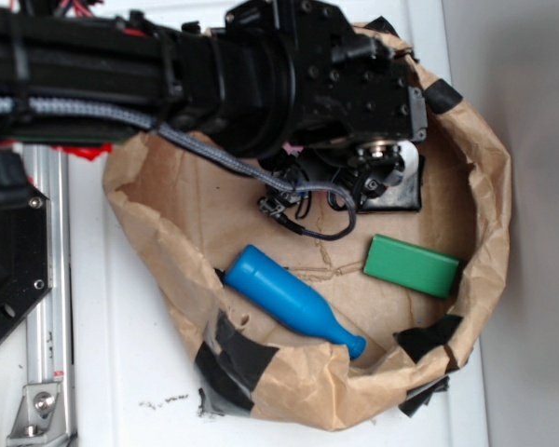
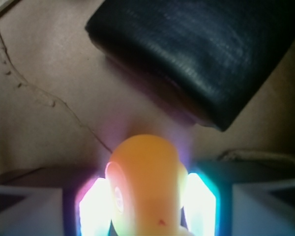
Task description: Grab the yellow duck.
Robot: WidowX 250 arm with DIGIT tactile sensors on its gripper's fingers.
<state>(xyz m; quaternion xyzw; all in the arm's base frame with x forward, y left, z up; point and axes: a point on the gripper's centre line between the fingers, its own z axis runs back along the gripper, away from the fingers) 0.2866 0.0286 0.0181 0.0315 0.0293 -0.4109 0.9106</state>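
One yellow duck (image 2: pixel 145 184), between gripper (image 2: pixel 146 204) fingers

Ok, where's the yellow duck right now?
In the wrist view the yellow duck sits bottom centre between the gripper fingers, just below the black block; in the exterior view the arm hides it.

No readable text anywhere here: no labels, brands, numbers or signs on any object in either view.
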